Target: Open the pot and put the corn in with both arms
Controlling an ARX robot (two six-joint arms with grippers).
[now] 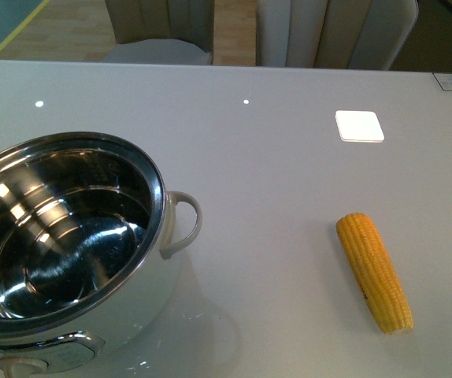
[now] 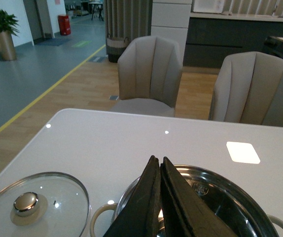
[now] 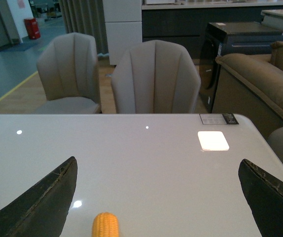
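Starting at your left, the left gripper has its two black fingers pressed together along their length, with nothing that I can see between them. In its wrist view the fingers stand in front of the pot's open mouth. A glass lid with a metal knob lies flat on the white table, just beside one of the pot's loop handles and apart from the rim.

From the front camera you see the pot at the near left of the table, uncovered, its shiny steel inside bare and catching the ceiling lights. One white loop handle points toward the middle of the table. At the pot's front, cut by the frame edge, is what appears to be the control knob, though too little of it shows to be sure.

Moving right, the corn lies flat on the table, well apart from the pot, its length running from far to near with the near end angled slightly to the right. A bright square of reflected light sits beyond it.

Your right gripper is spread wide and holds nothing. One end of the cob shows between the fingers, touching neither. Two beige chairs stand behind the table.
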